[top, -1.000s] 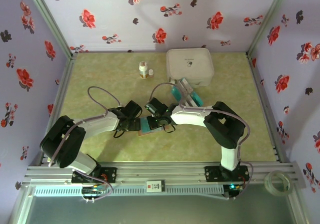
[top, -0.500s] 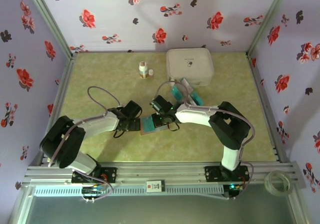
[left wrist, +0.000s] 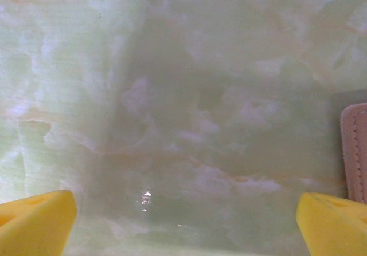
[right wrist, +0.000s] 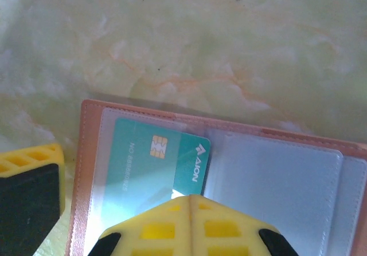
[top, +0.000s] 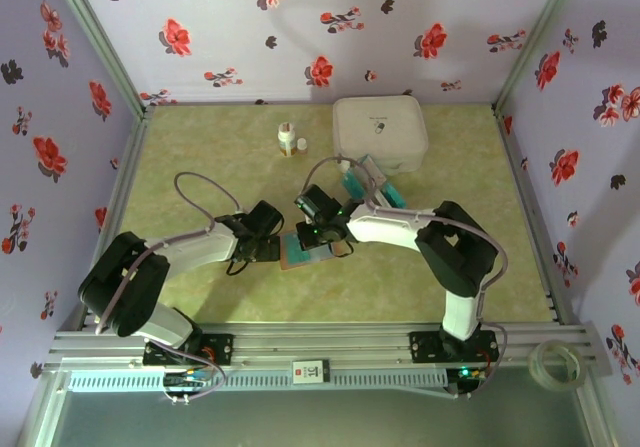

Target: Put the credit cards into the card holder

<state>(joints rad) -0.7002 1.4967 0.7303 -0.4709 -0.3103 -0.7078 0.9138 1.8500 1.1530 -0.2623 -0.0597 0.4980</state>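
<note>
Card holder lies unfolded, teal card inside; right gripper closed, left gripper spread wide.

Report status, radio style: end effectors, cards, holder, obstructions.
Left end effector open beside open tan leather card holder. Right end effector shut over teal chip card inside it. Other thin cards piled by white square box. No obstruction seen.

Bare table beside card holder

right fingers drawn back toward the far side, card holder more uncovered
</note>
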